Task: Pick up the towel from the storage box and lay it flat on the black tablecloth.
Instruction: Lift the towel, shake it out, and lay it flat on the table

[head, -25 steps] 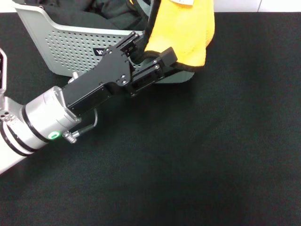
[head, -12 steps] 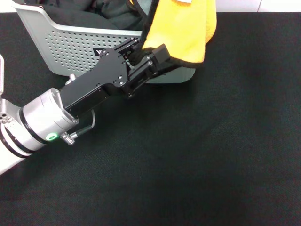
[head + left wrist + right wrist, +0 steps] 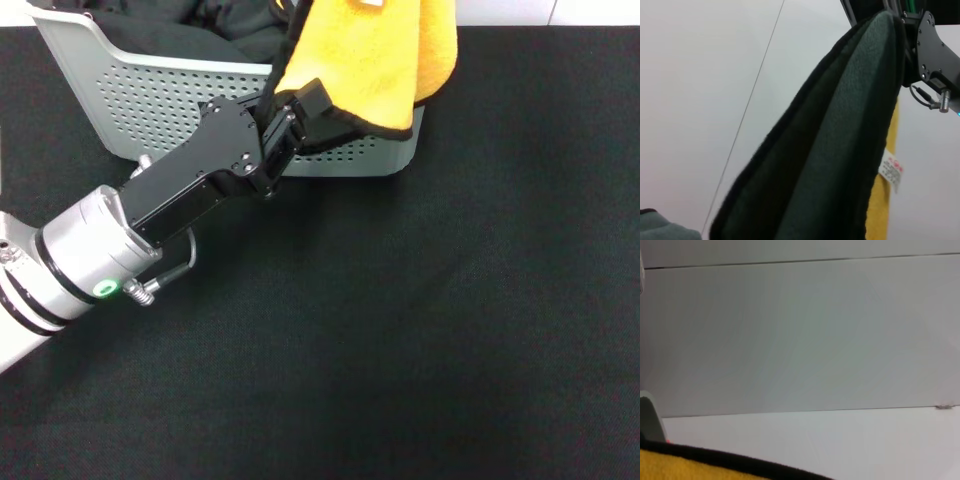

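In my head view the left gripper [image 3: 290,105] is closing on the towel's [image 3: 365,55] black-edged lower corner, top centre of the frame, the cloth hanging over the storage box [image 3: 150,95] at upper left (the black tablecloth [image 3: 420,320] fills everything below). I can't see my right gripper.

Head view: even, diffuse overhead light, no hard shadows. Black tablecloth [image 3: 430,330] reads matte with visible grain, no glare. Soft shadow under the storage box [image 3: 150,95] front wall. Towel [image 3: 365,60] is brightly lit, near saturated, fleece detail partly washed out. Small specular highlights on the silver arm cuff [image 3: 85,250]. Left wrist view: towel [image 3: 840,150] is backlit against a bright pale wall, so its near face goes dark and greenish, soft focus close up. Right wrist view: flat, low contrast, pale wall, towel edge [image 3: 715,465] blurred.
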Robot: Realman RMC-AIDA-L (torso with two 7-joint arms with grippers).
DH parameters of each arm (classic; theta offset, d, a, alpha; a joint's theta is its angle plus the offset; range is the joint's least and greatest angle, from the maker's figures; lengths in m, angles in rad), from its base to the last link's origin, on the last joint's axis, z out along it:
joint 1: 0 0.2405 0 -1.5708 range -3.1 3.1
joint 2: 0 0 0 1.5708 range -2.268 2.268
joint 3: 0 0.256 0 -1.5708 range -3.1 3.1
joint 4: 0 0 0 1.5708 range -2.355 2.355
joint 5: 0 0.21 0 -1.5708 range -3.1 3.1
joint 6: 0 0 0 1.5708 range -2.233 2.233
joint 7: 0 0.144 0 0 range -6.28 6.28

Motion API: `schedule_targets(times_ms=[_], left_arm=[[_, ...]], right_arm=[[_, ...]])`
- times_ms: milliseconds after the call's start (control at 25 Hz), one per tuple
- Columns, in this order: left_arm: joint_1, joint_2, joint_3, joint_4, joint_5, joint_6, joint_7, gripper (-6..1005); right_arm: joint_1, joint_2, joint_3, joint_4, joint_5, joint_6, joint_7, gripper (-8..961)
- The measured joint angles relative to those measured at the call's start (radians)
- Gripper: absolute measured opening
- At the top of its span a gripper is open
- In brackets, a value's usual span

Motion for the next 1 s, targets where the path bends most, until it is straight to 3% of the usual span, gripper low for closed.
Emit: schedule_targets(times_ms=[320, 640, 800, 1000], left_arm=[[0.031, -0.006, -0.023, -0.001, -0.037, 0.003, -0.005, 15], [0.078, -0.007, -0.023, -0.001, -0.12, 0.03, -0.084, 14], [0.109, 0.004, -0.025, 0.009, -0.149, 0.047, -0.191, 14], [0.158, 0.046, -0.016, 0.046, -0.134, 0.085, -0.261, 14]], right_arm=[[-0.032, 0.001, -0.008, -0.024, 0.001, -0.002, 0.001, 62], [-0.118, 0.004, -0.059, -0.045, 0.006, 0.015, 0.009, 64], [-0.193, 0.007, -0.102, -0.088, 0.01, 0.036, 0.062, 64], [-0.253, 0.007, -0.162, -0.107, 0.025, 0.034, 0.144, 65]])
